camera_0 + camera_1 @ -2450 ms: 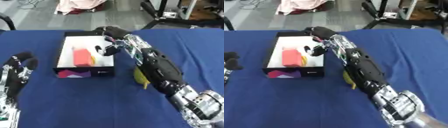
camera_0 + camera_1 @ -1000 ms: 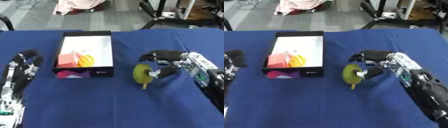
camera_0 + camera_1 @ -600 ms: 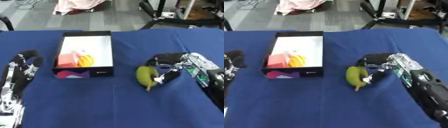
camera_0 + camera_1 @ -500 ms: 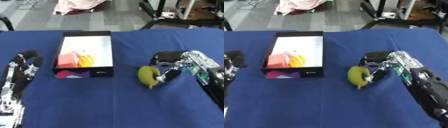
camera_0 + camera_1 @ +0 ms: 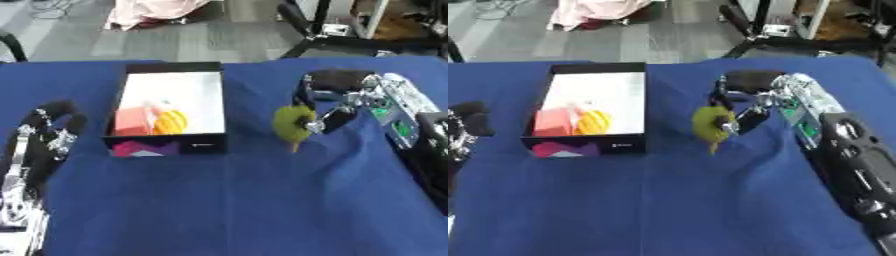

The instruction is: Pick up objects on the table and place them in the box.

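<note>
The right hand (image 5: 337, 97) curls its fingers round an olive-green fruit (image 5: 292, 124), holding it at 3 o'clock of the box (image 5: 171, 142) on the blue bench (image 5: 236, 200). A pink block (image 5: 131, 120) and yellow item (image 5: 171, 121) lie inside. The left hand (image 5: 44, 140) rests at 9 o'clock, fingers relaxed.

Olive-green fruit (image 5: 292, 124) hangs right of the white-lined box (image 5: 211, 97).
</note>
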`<control>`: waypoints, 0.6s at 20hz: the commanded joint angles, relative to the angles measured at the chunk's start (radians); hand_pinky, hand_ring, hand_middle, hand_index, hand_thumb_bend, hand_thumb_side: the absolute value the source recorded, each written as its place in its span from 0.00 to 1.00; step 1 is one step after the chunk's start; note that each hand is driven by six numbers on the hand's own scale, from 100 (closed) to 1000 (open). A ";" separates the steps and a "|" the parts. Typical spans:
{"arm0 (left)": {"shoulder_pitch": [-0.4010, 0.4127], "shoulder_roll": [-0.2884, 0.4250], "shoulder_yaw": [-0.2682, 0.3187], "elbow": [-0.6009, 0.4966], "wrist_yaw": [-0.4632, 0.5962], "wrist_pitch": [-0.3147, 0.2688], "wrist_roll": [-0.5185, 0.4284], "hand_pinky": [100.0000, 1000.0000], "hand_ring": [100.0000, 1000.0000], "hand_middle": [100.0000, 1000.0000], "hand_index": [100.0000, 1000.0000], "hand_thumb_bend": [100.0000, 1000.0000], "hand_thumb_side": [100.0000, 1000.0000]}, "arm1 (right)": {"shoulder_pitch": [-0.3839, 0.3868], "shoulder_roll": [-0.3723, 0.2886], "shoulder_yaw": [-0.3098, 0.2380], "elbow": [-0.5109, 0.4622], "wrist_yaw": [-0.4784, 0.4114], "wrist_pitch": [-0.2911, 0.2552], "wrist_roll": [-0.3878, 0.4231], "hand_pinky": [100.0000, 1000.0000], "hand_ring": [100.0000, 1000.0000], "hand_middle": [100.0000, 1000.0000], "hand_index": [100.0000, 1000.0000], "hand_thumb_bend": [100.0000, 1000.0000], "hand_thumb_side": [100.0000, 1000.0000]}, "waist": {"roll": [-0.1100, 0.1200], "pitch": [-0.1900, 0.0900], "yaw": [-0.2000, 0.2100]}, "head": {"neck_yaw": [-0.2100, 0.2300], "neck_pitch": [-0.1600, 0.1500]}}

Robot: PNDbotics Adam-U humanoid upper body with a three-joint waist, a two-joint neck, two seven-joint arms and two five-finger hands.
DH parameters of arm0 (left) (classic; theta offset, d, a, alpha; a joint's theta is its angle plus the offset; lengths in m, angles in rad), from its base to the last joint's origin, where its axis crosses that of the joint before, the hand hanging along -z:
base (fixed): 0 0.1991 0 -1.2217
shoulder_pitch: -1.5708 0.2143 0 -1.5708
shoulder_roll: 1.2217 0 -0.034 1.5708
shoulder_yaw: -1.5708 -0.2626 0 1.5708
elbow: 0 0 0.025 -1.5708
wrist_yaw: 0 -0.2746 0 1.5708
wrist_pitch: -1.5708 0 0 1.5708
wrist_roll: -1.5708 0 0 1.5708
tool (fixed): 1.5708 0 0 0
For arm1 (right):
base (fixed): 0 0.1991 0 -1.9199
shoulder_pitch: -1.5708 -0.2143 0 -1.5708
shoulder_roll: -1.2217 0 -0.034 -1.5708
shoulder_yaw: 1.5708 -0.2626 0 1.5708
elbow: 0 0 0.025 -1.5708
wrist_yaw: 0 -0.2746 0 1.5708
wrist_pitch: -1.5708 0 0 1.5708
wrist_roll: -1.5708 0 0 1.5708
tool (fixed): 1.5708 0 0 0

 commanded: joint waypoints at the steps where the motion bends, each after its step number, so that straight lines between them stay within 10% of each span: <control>1: -0.010 0.009 -0.002 -0.016 0.004 -0.002 -0.003 0.60 0.87 0.61 0.71 0.73 0.58 | -0.075 0.031 -0.014 0.037 -0.040 0.025 -0.050 0.90 0.68 0.29 0.22 0.00 0.09 | -0.004 -0.026 0.010 | -0.010 -0.002; 12: -0.036 -0.021 -0.032 -0.015 0.015 -0.007 -0.031 0.60 0.87 0.61 0.71 0.73 0.58 | -0.247 0.301 -0.026 0.326 0.105 0.079 -0.227 0.89 0.68 0.34 0.38 0.00 0.07 | 0.011 -0.004 0.068 | -0.061 -0.002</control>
